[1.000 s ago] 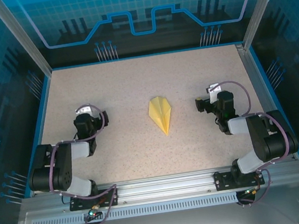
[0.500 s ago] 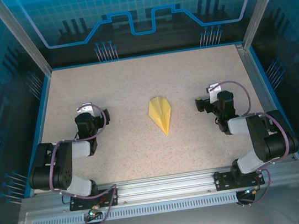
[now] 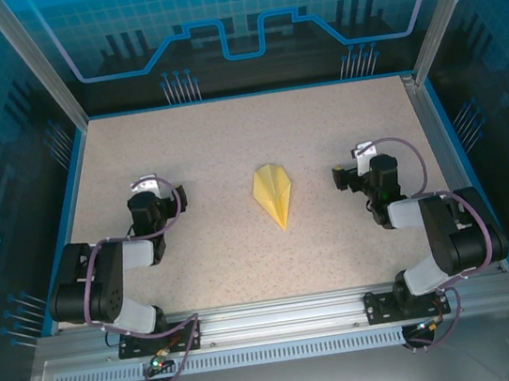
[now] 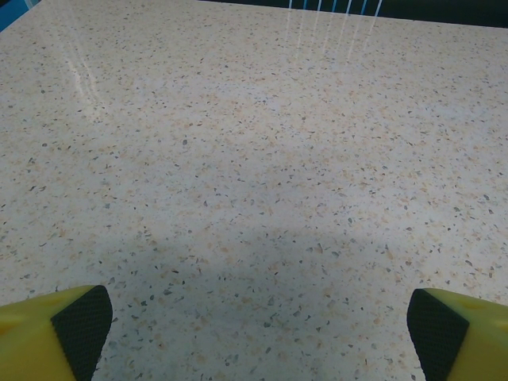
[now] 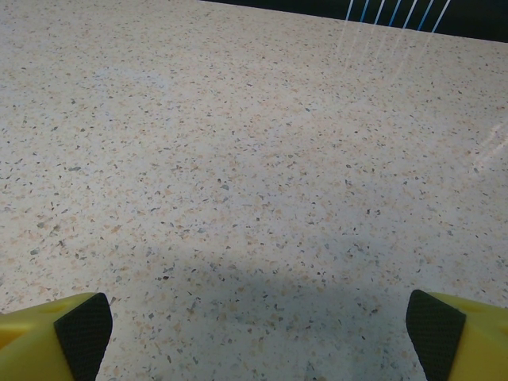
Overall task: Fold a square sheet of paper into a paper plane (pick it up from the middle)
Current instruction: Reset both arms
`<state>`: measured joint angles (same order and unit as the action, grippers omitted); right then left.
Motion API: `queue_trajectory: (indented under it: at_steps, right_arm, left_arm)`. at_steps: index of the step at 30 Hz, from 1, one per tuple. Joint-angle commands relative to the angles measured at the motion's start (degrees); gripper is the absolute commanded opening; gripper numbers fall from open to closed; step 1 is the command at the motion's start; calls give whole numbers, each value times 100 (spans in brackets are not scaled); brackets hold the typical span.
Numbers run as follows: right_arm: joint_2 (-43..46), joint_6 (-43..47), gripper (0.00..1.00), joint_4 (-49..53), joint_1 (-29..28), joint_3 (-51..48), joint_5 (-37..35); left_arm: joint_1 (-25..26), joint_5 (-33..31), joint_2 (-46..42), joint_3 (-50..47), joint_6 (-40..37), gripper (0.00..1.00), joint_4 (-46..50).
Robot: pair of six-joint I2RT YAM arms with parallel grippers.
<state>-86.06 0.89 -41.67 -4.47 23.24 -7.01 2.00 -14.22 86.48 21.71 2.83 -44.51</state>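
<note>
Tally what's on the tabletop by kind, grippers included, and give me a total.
paper plane, yellow, folded, lying between the arms: 1
Grippers: 2 (left gripper, right gripper, both open, holding nothing)
Total: 3
</note>
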Motion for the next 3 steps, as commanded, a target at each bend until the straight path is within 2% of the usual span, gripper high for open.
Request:
queue_trajectory:
  at_steps: [1, 3]
  right_arm:
    - [-7, -89, 99, -219, 22, 105, -19]
    - [-7, -89, 99, -219, 20, 109, -14]
  left_arm:
    - [30, -31, 28, 107, -72, 99, -229]
    - [29, -37, 27, 106, -70, 99, -226]
